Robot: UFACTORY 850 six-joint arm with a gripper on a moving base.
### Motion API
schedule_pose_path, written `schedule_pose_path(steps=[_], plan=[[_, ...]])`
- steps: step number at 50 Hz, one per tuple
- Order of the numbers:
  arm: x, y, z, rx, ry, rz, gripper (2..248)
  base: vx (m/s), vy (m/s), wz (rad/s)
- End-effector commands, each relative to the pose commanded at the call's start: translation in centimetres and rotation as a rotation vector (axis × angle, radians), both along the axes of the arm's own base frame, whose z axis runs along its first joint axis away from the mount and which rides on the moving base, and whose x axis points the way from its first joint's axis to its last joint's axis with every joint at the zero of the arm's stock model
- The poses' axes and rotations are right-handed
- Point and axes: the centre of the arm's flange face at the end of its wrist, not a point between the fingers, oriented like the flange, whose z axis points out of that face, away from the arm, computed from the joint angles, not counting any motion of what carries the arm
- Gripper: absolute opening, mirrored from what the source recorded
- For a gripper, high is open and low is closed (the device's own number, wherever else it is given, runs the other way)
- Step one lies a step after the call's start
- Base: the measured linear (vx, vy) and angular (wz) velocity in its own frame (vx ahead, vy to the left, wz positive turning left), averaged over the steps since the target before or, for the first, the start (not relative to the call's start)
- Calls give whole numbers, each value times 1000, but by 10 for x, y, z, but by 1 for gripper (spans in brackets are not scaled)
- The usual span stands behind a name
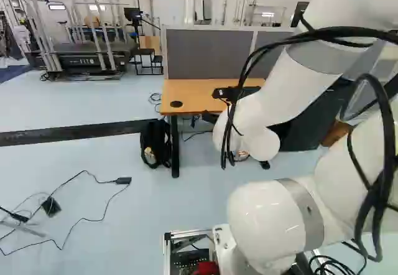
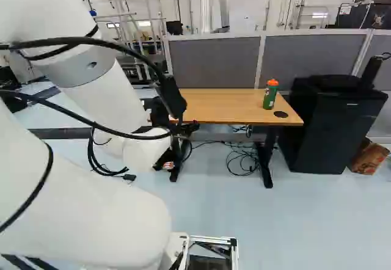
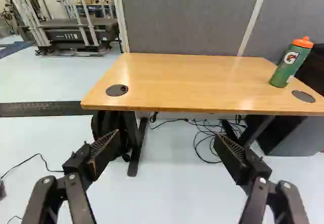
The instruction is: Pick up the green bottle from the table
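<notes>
The gripper (image 1: 211, 117) shows only as a small dark part beside the white wrist in the left base view. In the wrist view the gripper (image 3: 167, 145) stands open, its two fingers wide apart with nothing between them. The green bottle (image 3: 290, 66) with an orange cap stands upright near the far right corner of the wooden table (image 3: 192, 82), beyond and to the right of the fingers. In the right base view the bottle (image 2: 269, 96) is by the table's right end, near a round black desk inset. The arm hides the bottle in the left base view.
Grey partition panels (image 2: 214, 62) stand behind the table. A black cabinet (image 2: 324, 129) is at its right, with a cardboard box (image 2: 369, 157) beyond. A black backpack (image 1: 155, 143) sits by the left table leg. Cables (image 2: 243, 160) lie under the table and on the floor at left.
</notes>
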Motion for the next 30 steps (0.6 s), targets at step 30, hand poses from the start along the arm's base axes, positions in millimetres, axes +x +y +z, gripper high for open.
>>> schedule_pose_path(steps=[30], plan=[[0,0,0,0,0,0,247,0,0,0]])
